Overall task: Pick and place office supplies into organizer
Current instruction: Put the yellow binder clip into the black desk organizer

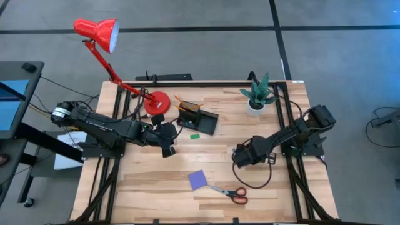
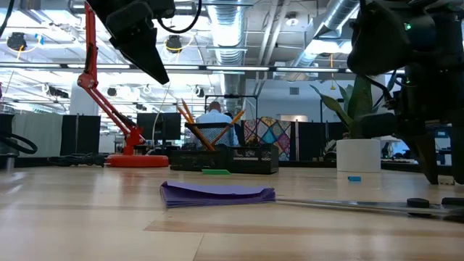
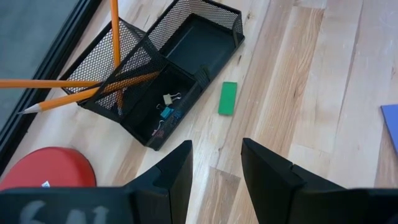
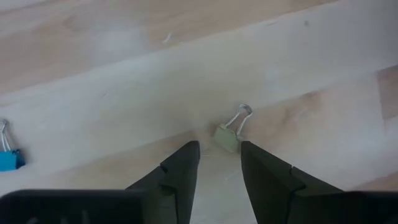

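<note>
Wooden table (image 1: pixel 150 187) stands on grey floor (image 1: pixel 200 50).

The organizer (image 1: pixel 199 119) stands at the table's (image 1: pixel 156 187) far middle, hemmed on its left by the lamp's red base (image 1: pixel 157 102), with the lamp arm (image 1: pixel 106 65) slanting up over that corner. Orange pencils (image 3: pixel 81 92) jut out of its tall section. The potted plant (image 1: pixel 257 95) blocks the far right corner. Between the purple notepad (image 1: pixel 199 180), scissors (image 1: pixel 230 192) and organizer lies bare wood, apart from a green eraser (image 3: pixel 227 98) just beside the tray and two small binder clips (image 4: pixel 229 134).
</note>
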Available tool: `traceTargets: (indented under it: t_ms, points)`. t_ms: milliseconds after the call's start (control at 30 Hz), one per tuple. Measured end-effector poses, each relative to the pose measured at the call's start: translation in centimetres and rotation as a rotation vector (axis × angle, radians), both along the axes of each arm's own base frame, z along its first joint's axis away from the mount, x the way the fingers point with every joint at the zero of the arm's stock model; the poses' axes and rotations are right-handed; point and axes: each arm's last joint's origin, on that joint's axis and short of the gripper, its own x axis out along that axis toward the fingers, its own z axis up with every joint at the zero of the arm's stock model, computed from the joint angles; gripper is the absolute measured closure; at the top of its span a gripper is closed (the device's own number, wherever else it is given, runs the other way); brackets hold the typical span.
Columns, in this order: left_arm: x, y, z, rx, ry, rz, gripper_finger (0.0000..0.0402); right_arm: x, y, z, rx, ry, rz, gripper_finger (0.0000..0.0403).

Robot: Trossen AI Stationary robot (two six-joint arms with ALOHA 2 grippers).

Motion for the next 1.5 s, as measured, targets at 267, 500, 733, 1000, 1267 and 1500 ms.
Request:
traceTargets:
  t_ms: [267,500,733,1000,1267,1500]
  points:
    - [0.0,0.0,0.0,0.0,0.0,0.0,0.0272,-0.3,-0.3,0.1,-0.066,0.031,0.014,0.0281]
    - [0.0,0.0,0.0,-0.001,0.001,-0.001,0.0272,-0.4,-0.4,0.0,-0.097,0.03,0.025,0.0307]
    - [0.0,0.0,0.0,-0.002,0.0,-0.001,0.0272,-0.3,0.1,-0.1,-0.087,-0.008,0.058,0.0315]
    - [0.0,0.0,0.0,-0.002,0.0,0.0,0.0272,-0.4,0.6,-0.1,-0.084,-0.015,0.066,0.0315]
    - [0.0,0.0,0.0,-0.011,-0.006,0.011,0.0272,0.1,0.1,-0.1,-0.107,-0.037,0.147,0.0327]
    - [0.0,0.0,0.0,-0.017,-0.01,0.019,0.0272,0.7,-0.4,0.0,-0.143,-0.08,0.247,0.035]
